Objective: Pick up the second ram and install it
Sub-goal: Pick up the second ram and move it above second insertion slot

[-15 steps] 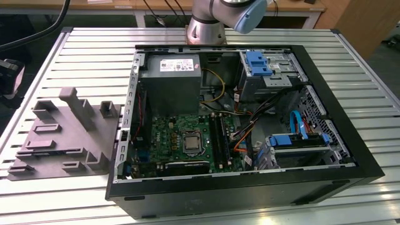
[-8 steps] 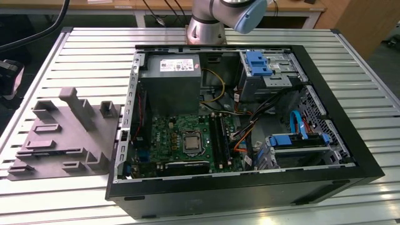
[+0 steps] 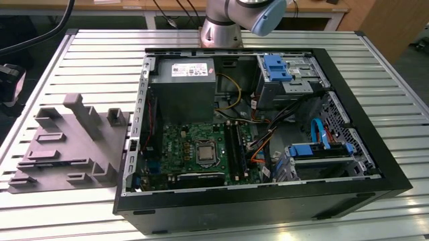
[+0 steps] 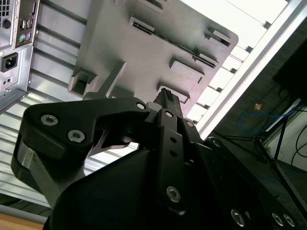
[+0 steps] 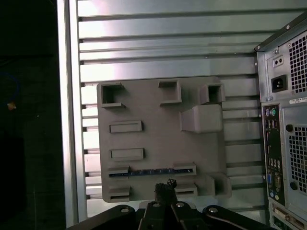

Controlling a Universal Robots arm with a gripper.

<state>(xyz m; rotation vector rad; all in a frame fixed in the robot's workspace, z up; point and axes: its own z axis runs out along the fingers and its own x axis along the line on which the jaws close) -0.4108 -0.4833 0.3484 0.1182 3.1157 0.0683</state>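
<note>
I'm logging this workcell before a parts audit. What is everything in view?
second ram: 1, dark grey, lying in the fixture plate's holder
fixture plate: 1, grey, on table, exterior view's left of case
computer case: 1, black, open, on table
motherboard: 1, green, inside case
power supply: 1, grey, inside case
drive caddies: 2, blue, inside case
table: 1, silver, slatted
robot arm: 1, silver and blue, beside case
gripper: 1, black, above fixture plate, clear of second ram

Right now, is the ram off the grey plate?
No, in the first wrist view the ram lies along the plate, between two of its raised blocks.
</note>
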